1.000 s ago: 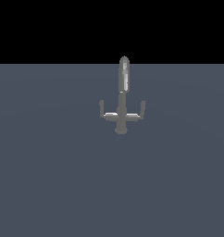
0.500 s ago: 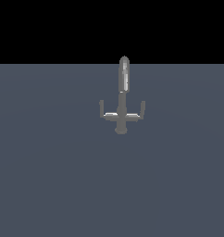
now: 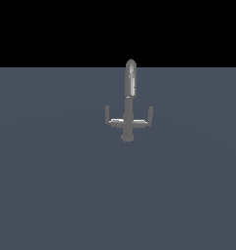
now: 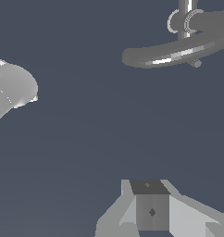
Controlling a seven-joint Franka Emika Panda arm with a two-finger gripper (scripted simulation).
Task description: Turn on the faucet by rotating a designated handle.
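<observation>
The grey metal faucet [image 3: 128, 117] stands on the slate-blue floor in the middle of the exterior view, spout upright, its crossbar ending in two upturned tips [image 3: 107, 114] [image 3: 150, 113]. In the wrist view the faucet [image 4: 178, 52] shows as a curved spout with the ringed crossbar behind it. My gripper [image 4: 152, 187] appears only in the wrist view, well short of the faucet and not touching it. Its fingers look pressed together into one block with no gap and nothing between them. I cannot tell which handle is the designated one.
A white rounded part of the arm [image 4: 12, 88] sits at the edge of the wrist view. The flat slate-blue floor [image 3: 56, 195] stretches all around the faucet, under a black background [image 3: 51, 29].
</observation>
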